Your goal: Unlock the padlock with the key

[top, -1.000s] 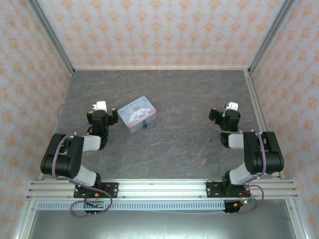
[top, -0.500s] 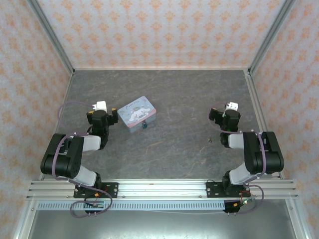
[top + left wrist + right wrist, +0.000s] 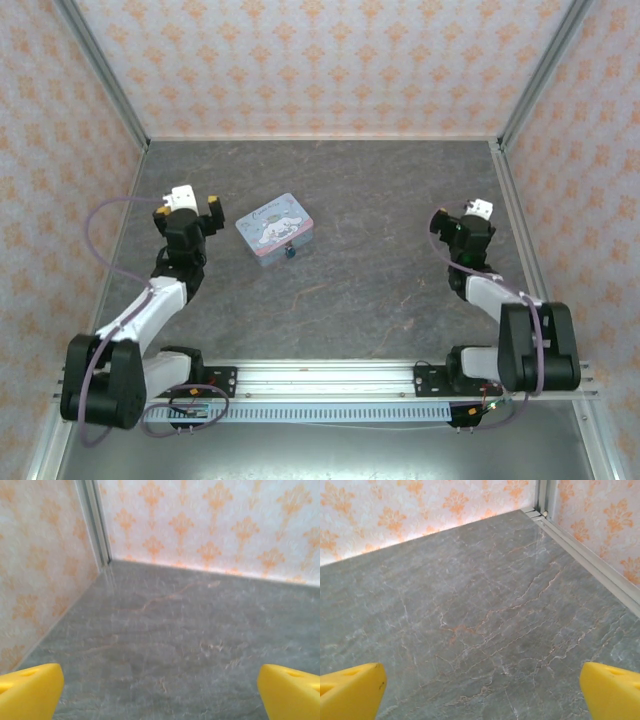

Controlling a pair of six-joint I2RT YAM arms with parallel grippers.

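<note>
Both spread, empty: left hand (image 3: 188, 212), right hand (image 3: 462, 224). Left nearer padlock (image 3: 290, 252), rightward at tin (image 3: 272, 226) near edge; key (image 3: 421, 281) speck nearer right hand.

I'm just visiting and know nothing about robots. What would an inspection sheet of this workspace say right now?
Surface: dark grey marbled table, nothing spilled.
Job's things: padlock, tiny and teal, at the near edge of the tin. The key is perhaps the dark speck on the table's right half, too small to be sure.
Clutter: pastel cartoon tin, lid closed.
Grippers: left gripper and right gripper both open, holding nothing, over bare table.
Cables: purple cables loop along both arms; wires hang under the mounting rail.
Surroundings: orange-patterned walls with metal corner posts.
</note>
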